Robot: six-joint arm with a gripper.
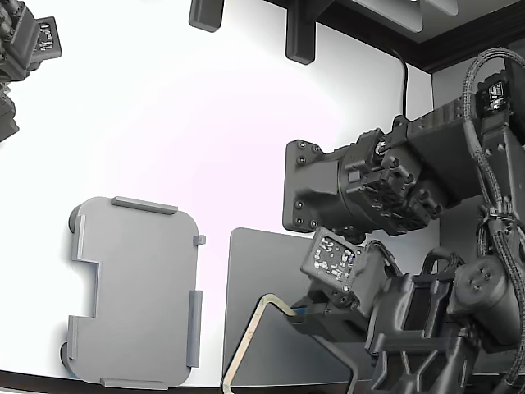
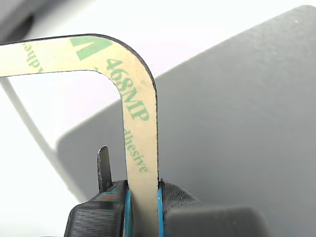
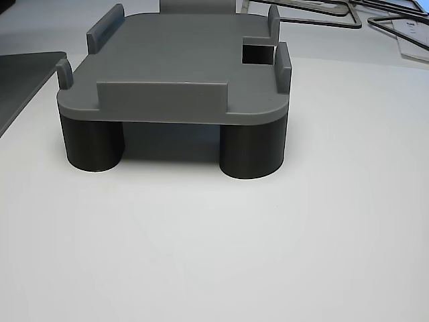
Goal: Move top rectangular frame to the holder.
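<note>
The top rectangular frame is a thin beige-tan outline with green print. It is lifted and tilted over the dark grey mat at the exterior view's lower middle. In the wrist view the frame passes between the blue-padded jaws, which are shut on its side bar. My gripper holds it to the exterior view's right of the holder. The holder is a light grey plate with raised edge tabs, and nothing lies on it. It also shows in the other view, standing on dark round feet.
The dark grey flat mat lies below the held frame. Black fixtures stand at the table's far edge. A second arm's part shows at the exterior view's upper left. More thin frames lie behind the holder in the other view.
</note>
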